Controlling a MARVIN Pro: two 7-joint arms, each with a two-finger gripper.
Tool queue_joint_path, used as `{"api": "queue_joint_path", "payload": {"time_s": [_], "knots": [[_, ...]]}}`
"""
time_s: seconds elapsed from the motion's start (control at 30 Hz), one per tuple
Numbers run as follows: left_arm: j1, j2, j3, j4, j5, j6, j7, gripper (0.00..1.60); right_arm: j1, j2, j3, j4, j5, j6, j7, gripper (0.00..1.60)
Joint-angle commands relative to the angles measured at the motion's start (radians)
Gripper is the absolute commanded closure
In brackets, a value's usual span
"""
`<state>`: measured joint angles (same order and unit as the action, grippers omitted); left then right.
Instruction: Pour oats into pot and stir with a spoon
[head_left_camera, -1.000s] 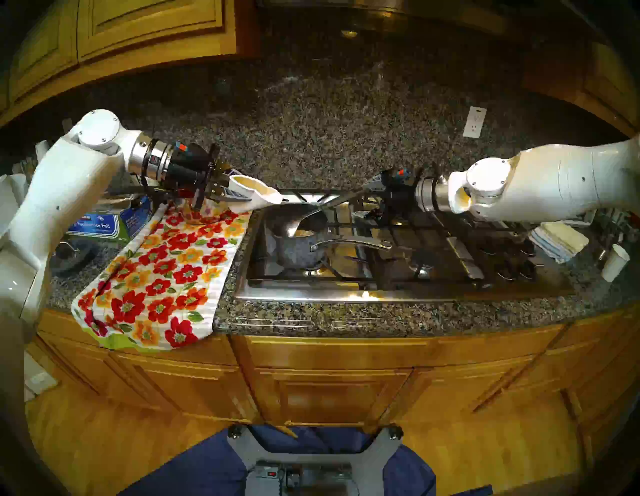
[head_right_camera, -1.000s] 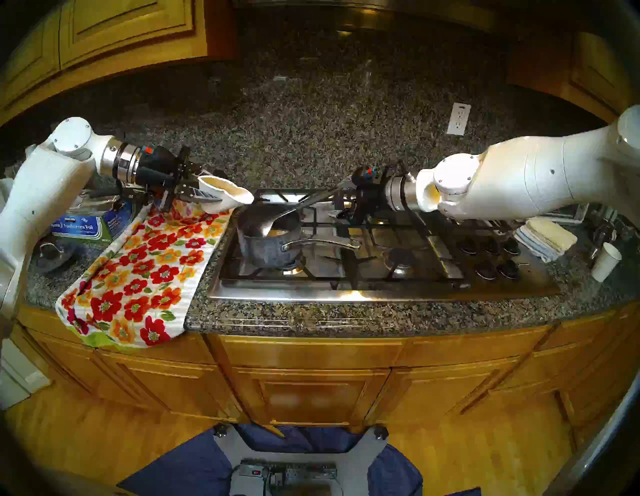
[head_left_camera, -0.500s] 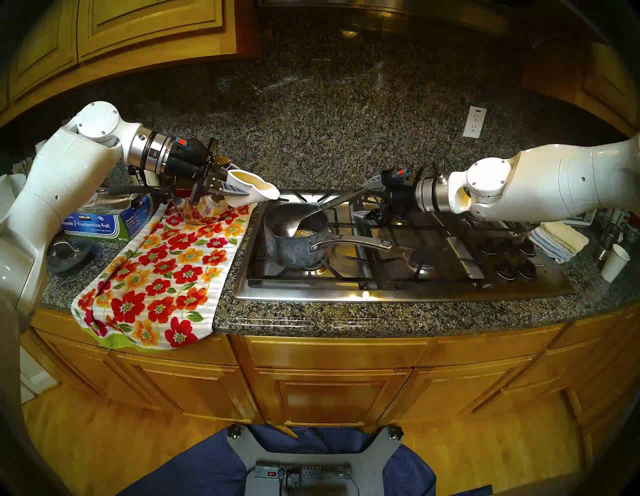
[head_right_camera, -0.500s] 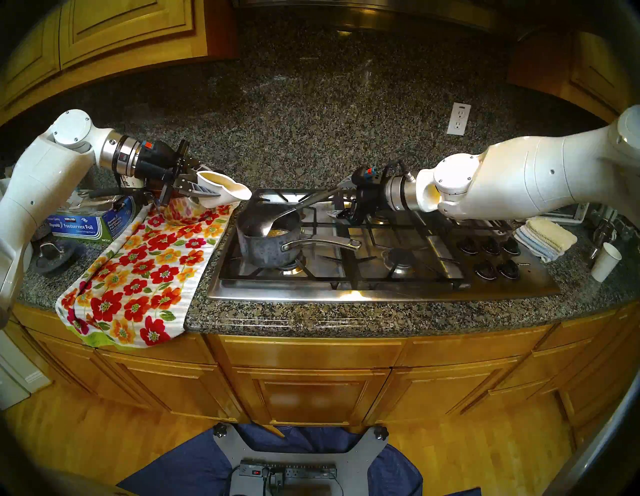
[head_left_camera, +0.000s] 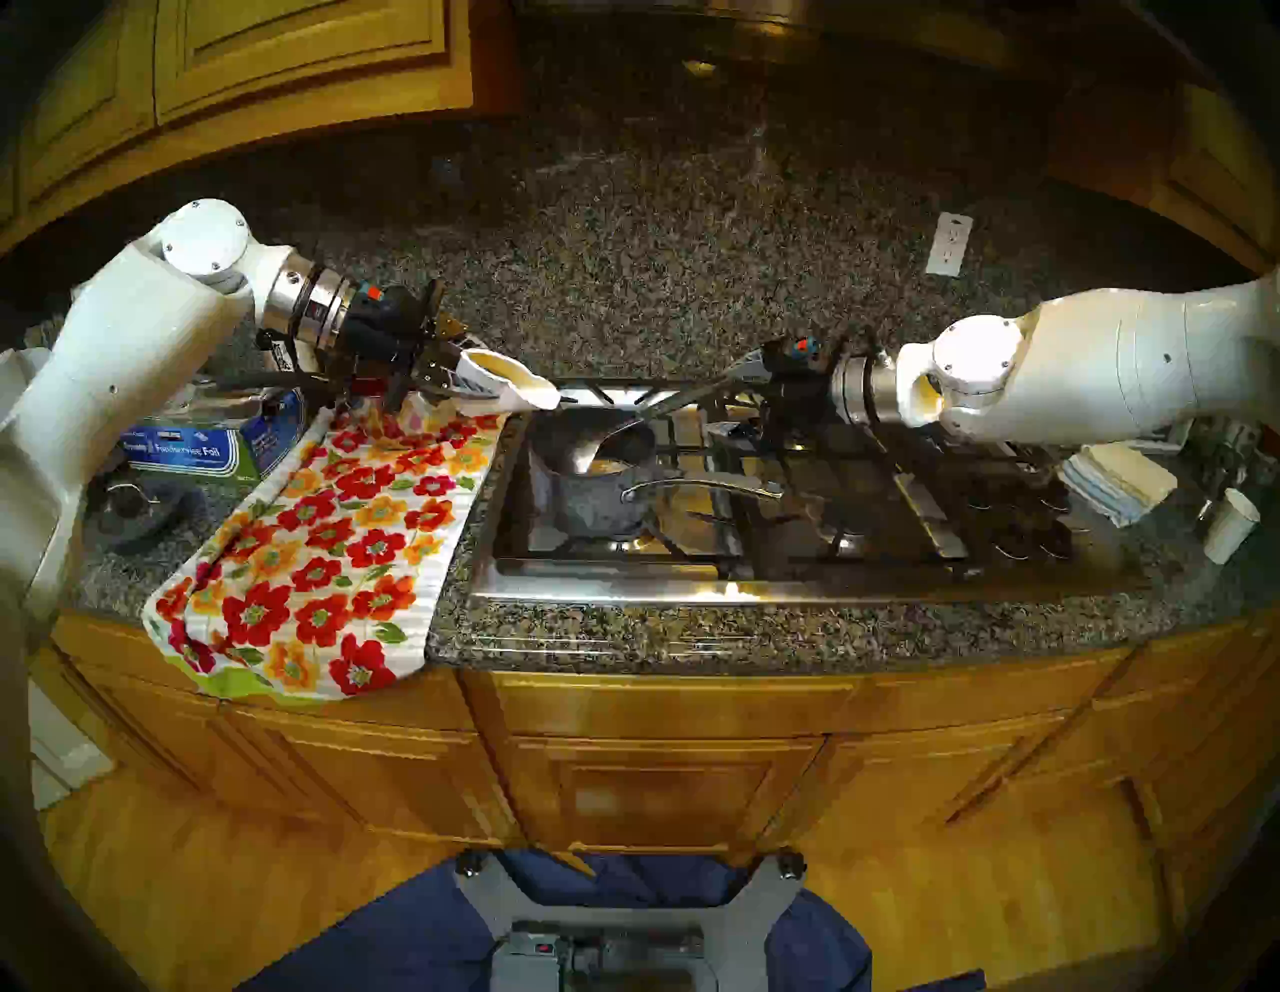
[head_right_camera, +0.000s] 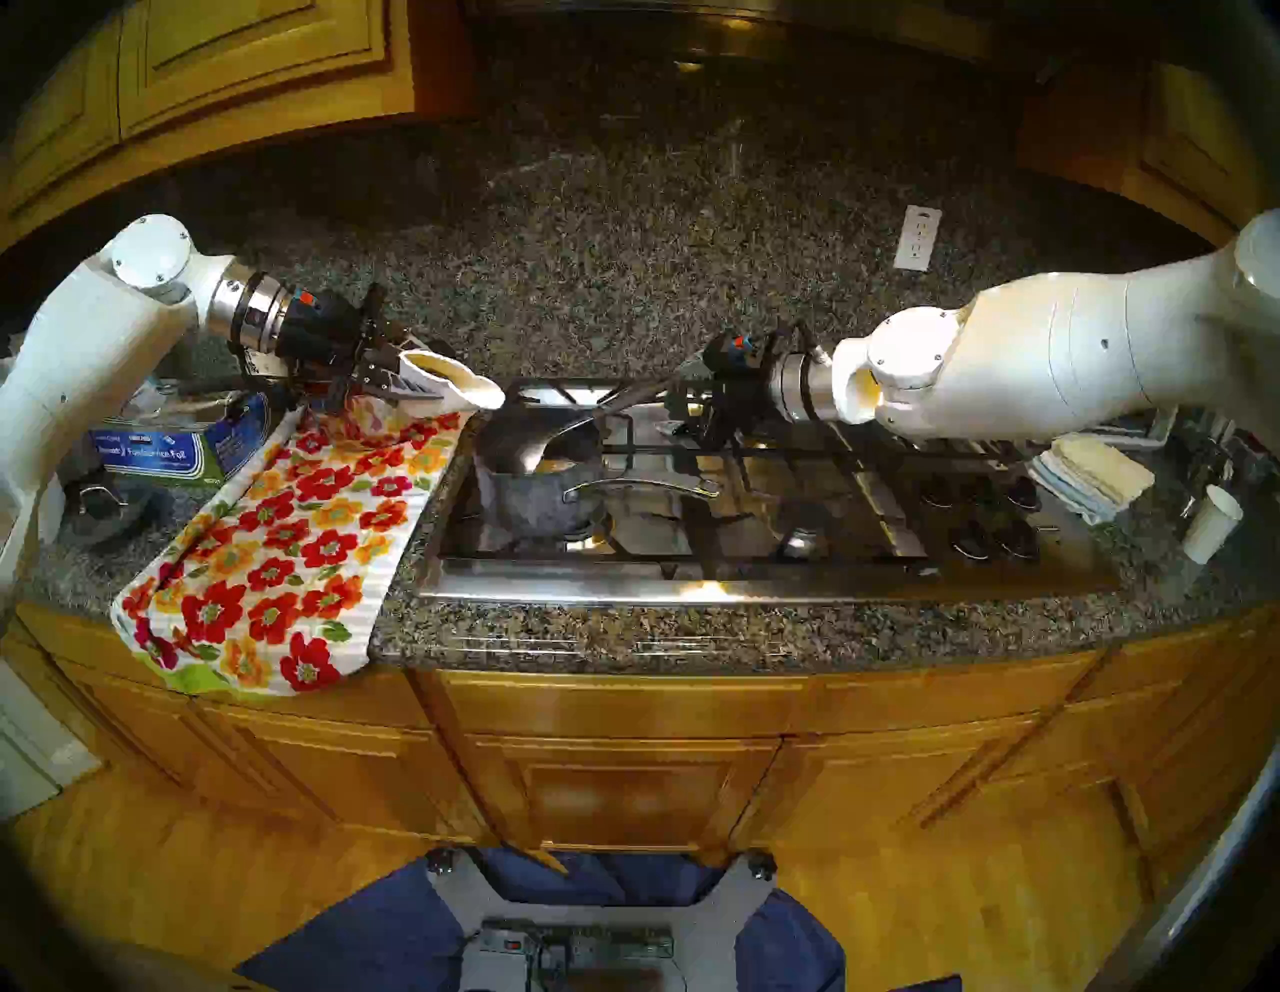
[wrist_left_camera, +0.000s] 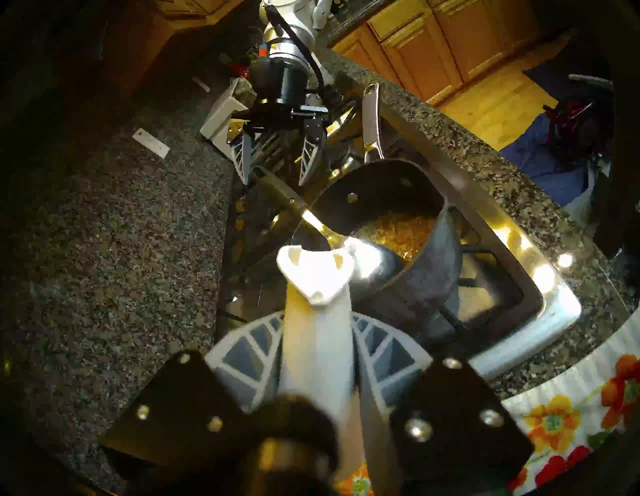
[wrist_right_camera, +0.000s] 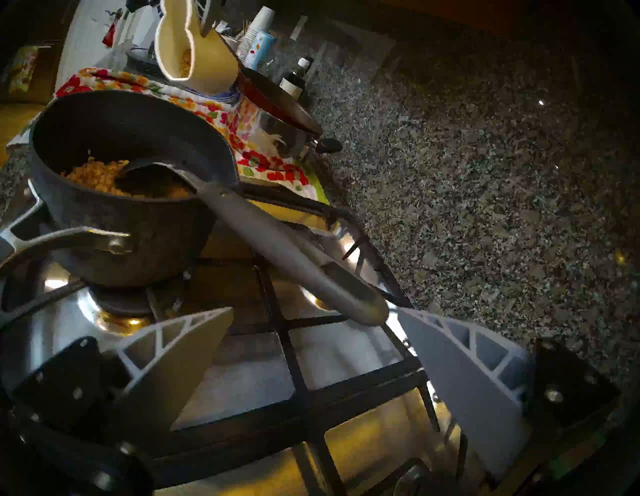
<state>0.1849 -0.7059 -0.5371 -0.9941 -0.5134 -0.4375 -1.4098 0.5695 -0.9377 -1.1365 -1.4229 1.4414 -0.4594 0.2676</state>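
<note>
The left hand (wrist_left_camera: 317, 346) is clamped on a crumpled white paper cup (head_left_camera: 509, 384), squeezing its sides between both fingers (wrist_left_camera: 252, 353). The cup lies tilted, its pinched mouth aimed toward the pot (head_left_camera: 596, 485) and hanging just beside the pot's far-left rim, above the edge of the stove (head_left_camera: 796, 585). A few oats (wrist_right_camera: 185, 64) cling inside the cup in the right wrist view.

The right hand (wrist_right_camera: 311, 318) stands wide open, holding nothing. Its two fingers (wrist_right_camera: 180, 343) flank the end of the spoon's handle without touching it, as far as that view shows.

The spoon (head_left_camera: 609, 433) leans in the pot, bowl down among the oats and handle resting on the rim, reaching back to the right toward the open hand. The oats (wrist_left_camera: 398, 228) lie as a pale yellowish layer on the pot's bottom.

The pot sits on the front left burner, its silver handle (head_left_camera: 699, 488) pointing right across the grates. Left of the stove a flowered towel (head_left_camera: 332, 554) drapes over the granite tabletop (head_left_camera: 692, 637) and its front edge. Behind the towel sit a steel pot topped with a red pan (wrist_right_camera: 277, 104) and a blue foil box (head_left_camera: 187, 447).
</note>
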Motion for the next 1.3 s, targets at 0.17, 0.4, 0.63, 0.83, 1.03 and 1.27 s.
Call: {"api": "queue_joint_path", "payload": {"time_s": [0.17,0.4,0.63,0.83,1.03,1.27], "knots": [[-0.109,0.037,0.062,-0.052,-0.033,-0.048,-0.069,1.05,0.034,0.0,0.019,0.011,-0.001,-0.009,-0.003,0.0],[-0.139,0.057,0.12,-0.083,-0.032,-0.083,-0.049,1.05,0.034,0.0,0.019,0.011,0.0,-0.009,-0.003,0.0],[-0.168,0.08,0.181,-0.12,-0.035,-0.114,-0.027,1.05,0.034,-0.001,0.018,0.011,0.0,-0.009,-0.003,0.0],[-0.19,0.092,0.225,-0.141,-0.031,-0.133,0.007,1.05,0.034,-0.001,0.018,0.011,0.0,-0.009,-0.003,0.0],[-0.221,0.099,0.273,-0.156,-0.029,-0.152,0.033,1.05,0.034,-0.001,0.018,0.011,0.001,-0.009,-0.003,0.0],[-0.278,0.077,0.305,-0.142,-0.031,-0.16,0.053,1.06,0.033,-0.002,0.017,0.011,0.002,-0.009,-0.003,0.0]]}}
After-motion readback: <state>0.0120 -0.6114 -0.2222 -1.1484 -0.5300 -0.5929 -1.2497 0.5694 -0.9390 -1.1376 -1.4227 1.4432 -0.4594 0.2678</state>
